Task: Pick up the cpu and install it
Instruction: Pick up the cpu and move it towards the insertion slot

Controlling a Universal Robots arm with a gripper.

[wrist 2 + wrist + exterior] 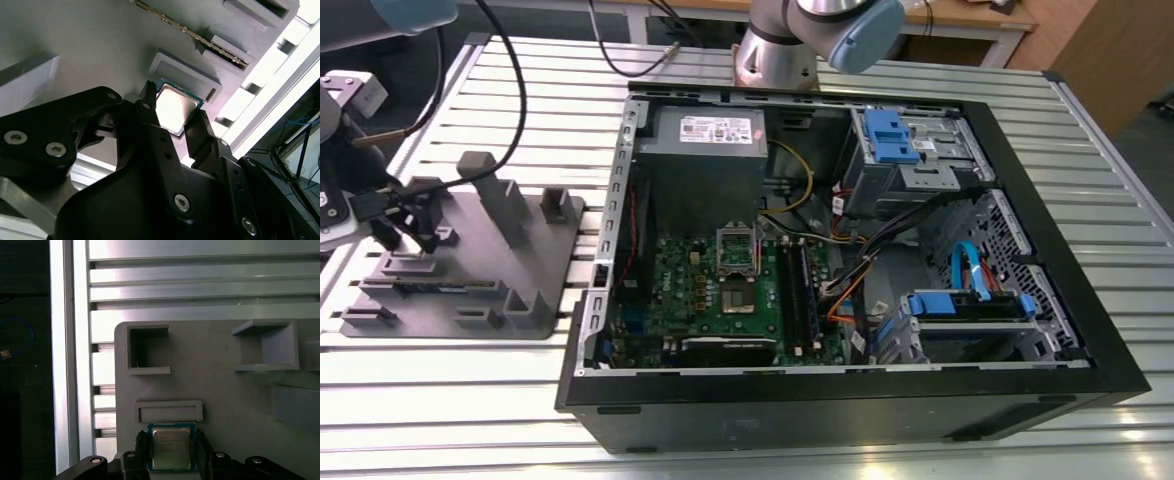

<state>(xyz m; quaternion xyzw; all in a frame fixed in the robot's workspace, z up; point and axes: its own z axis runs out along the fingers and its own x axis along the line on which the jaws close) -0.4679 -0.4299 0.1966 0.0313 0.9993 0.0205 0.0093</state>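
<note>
One gripper [403,238] at the exterior view's left, low over a grey tray [554,262] with upright posts [487,185]. In both wrist views, two black fingers [141,450] [152,130], one on each side of the cpu [171,447] [175,106]. Pressed against two facing edges of the cpu, so clamped on it, with the shiny square top between them. Right at the tray, just beside a low box-shaped rim [169,411] on the tray's grey floor; cannot tell whether touching that floor or a little off it. Two deeper pockets [147,347] farther along the tray in the first wrist view. Under the tray, a table [454,385] of long silver slats. A black cable [520,95] over the table at the upper left of the exterior view. In the middle of the exterior view, a big black computer case [854,415], lying open, well apart from the cpu. Inside, toward its left half, a green board [700,290] with a silver socket frame [738,250] on it. Above the board in the frame, a grey box [707,135]. At the upper middle, the arm's round base [781,55] behind the case. Toward the exterior view's right, inside the case, two blue holders [887,130], one high and one low, with orange and blue wires [843,290] near them.
</note>
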